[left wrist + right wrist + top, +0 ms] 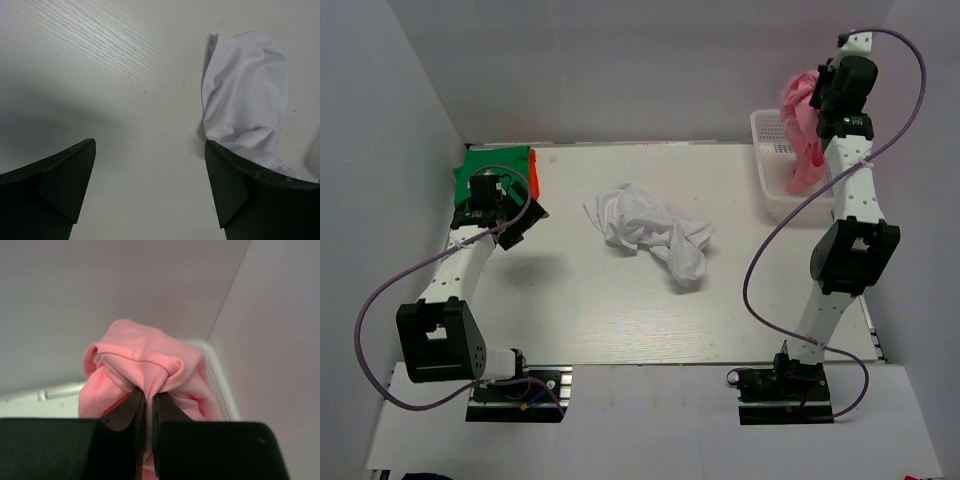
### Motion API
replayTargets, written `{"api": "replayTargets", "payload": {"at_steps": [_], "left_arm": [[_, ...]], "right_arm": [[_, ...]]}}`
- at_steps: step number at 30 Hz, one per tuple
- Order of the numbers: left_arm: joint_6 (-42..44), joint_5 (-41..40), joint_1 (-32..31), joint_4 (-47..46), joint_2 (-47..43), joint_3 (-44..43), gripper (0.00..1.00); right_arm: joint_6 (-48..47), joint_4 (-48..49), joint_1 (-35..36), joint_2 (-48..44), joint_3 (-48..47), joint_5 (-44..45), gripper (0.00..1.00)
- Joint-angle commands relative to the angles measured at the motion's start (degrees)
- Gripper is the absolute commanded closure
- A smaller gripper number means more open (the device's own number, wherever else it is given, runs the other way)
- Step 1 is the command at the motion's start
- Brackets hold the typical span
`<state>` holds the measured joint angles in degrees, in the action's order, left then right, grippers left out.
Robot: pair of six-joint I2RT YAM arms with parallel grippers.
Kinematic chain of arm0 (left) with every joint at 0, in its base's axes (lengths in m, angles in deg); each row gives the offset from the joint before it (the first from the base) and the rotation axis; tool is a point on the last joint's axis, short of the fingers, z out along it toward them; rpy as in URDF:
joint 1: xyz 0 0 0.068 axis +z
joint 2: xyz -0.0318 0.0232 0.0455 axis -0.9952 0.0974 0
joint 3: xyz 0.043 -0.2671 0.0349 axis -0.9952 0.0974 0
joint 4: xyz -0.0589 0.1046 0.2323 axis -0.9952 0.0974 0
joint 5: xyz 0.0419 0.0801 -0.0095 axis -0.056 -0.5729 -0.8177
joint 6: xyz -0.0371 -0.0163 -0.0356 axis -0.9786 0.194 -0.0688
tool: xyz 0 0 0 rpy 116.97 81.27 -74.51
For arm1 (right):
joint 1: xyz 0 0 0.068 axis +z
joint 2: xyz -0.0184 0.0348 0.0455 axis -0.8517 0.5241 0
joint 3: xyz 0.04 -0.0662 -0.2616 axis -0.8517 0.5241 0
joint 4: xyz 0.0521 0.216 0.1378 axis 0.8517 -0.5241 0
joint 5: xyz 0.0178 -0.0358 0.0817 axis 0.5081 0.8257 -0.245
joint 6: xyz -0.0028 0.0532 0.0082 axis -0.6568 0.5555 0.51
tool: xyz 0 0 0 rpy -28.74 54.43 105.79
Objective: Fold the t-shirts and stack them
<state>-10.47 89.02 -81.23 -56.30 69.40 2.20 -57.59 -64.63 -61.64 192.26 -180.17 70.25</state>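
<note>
Right jaws clench the pink t-shirt (132, 357) over the basket (788, 208) (left jaws gape).

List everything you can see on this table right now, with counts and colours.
white t-shirt: 1, white, crumpled, centre
pink t-shirt: 1, pink, held up over the far right corner
green t-shirt: 1, green, folded, far left corner
orange t-shirt: 1, orange, strip showing along the green one's right edge
mesh basket: 1, white, far right
table: 1, whitish wood grain
left gripper: 1, black, open, over bare table near the white t-shirt
right gripper: 1, black, shut on the pink t-shirt
</note>
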Motion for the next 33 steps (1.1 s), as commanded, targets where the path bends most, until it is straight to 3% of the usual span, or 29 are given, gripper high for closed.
{"api": "replayTargets", "payload": {"at_steps": [1,3,6,7,8,14,17,18,20,23,27,32,33], "left_arm": [[2.11,3.15,-0.19,-3.02,0.62,-2.94,0.0],[2.65,5.35,-0.8,-4.25,1.41,-3.55,0.0],[5.01,9.48,-3.52,-6.71,4.04,-4.25,0.0],[5.63,10.1,-6.05,-6.72,4.57,-5.04,0.0],[6.33,10.11,-7.47,-7.33,5.79,-5.83,0.0],[9.77,4.13,-18.01,-3.38,5.2,-6.46,0.0],[13.45,4.13,-22.42,-6.8,1.15,-3.65,0.0],[14.15,4.13,-23.39,-8.46,1.14,-2.94,0.0],[15.57,4.13,-26.19,-8.48,3.5,-4.76,0.0],[16.7,-2.96,-29.1,-6.37,9.73,-8.11,0.0],[19.08,-3.87,-30.42,-7.42,14.31,-10.06,0.0],[19.61,-5.53,-31.65,-10.23,17.05,-11.1,0.25],[19.61,-6.06,-31.66,-10.23,17.66,-11.63,0.37]], "right_arm": [[5.66,-4.04,-4.48,3.13,0.25,-14.96,1.0],[6.27,-7.03,-5.72,6.82,0.25,-18.32,1.0],[8.12,-15.81,-6.68,10.16,-3.08,-14.37,0.55],[8.39,-17.48,-6.51,10.0,-3.96,-13.58,0.23],[8.91,-20.72,-6.16,8.61,-3.8,-12.53,0.1],[10.15,-18.82,-2.12,-5.54,12.27,-15.85,0.1],[9.53,-21.36,3.06,-11.61,18.08,-16.82,0.1],[9.36,-21.45,8.38,-15.28,23.4,-18.82,0.1],[9.88,-19.01,11.75,-19.68,29.91,-23.65,0.1],[11.2,-17.94,17.81,-25.15,38.28,-24.65,0.1],[13.22,-20.04,23.54,-26.83,42.08,-24.73,0.1],[13.93,-21.46,30.4,-24.63,42.26,-21.92,0.11],[13.93,-21.28,31.88,-23.85,42.78,-21.75,0.11]]}}
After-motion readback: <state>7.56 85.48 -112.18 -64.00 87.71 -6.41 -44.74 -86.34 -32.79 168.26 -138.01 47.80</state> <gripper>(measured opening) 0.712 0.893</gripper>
